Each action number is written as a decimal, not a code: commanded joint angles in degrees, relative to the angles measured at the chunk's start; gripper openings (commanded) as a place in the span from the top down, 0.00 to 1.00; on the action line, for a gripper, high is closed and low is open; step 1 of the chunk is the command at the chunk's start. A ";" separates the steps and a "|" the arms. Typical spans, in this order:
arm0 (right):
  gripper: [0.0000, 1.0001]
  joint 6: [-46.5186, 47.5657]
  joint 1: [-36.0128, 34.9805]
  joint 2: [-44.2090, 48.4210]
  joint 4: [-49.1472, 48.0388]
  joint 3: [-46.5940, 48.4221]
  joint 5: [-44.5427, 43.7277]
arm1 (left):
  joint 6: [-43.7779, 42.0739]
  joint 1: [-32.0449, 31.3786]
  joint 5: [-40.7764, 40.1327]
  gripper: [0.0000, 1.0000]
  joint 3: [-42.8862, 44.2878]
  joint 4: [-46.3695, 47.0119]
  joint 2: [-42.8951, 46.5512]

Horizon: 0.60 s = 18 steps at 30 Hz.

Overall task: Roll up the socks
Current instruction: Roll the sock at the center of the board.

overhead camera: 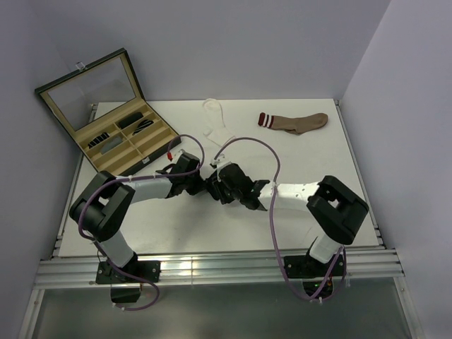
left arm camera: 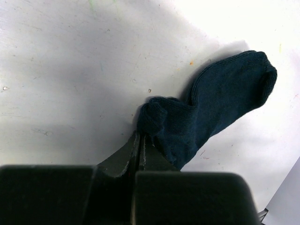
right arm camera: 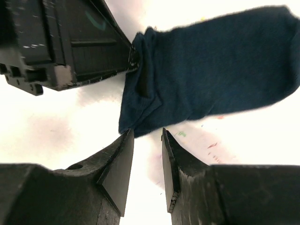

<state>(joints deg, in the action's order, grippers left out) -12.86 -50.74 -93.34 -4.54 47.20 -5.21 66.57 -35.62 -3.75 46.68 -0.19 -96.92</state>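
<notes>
L pincer [left arm camera: 140, 136]: I read the fingers as pressed together, with only a hairline slit btw them. The tips nip a bunched fold at the edge of the navy sock [left arm camera: 220, 98]. The rest of the sock lies flat on the table [left arm camera: 70, 70], running ahead of the L tips and off to their right, rounded end farthest out.

R pincer [right arm camera: 147, 133]: spread partway, gap btw the tips bare, nothing gripped. The sock's near corner sits just ahead of the R tips, slightly left of the gap; I cannot tell if it touches them. On the R wrist cam the L pincer comes in from upper left, its tip on the sock's folded edge. The sock body extends ahead and right of the R tips.

Overhead cam: I see both pincers nose to nose at mid-table, navy sock mostly hidden btw them.
- White sock [overhead camera: 215, 120]: well ahead of both pincers.
- Brown sock [overhead camera: 300, 122] w/ striped cuff: ahead and right of the R pincer, well apart.
- Open case [overhead camera: 154, 138], glass lid propped up: ahead and left of the L pincer. Contents too small to ID.
</notes>
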 commanded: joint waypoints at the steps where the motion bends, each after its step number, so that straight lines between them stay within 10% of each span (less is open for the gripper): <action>1: 0.62 6.26 -1.81 2.64 -8.11 -1.23 -6.12 | -2.32 -0.24 -1.88 0.98 0.52 -5.09 -1.07; 18: 0.62 11.19 -5.95 -4.30 -12.60 0.79 -5.86 | -2.49 -0.24 -1.26 0.97 0.61 -5.09 -0.99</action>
<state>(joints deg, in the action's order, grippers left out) -3.05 -56.45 -95.46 -14.35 46.81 -9.67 65.63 -35.66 -3.62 46.96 -0.54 -97.01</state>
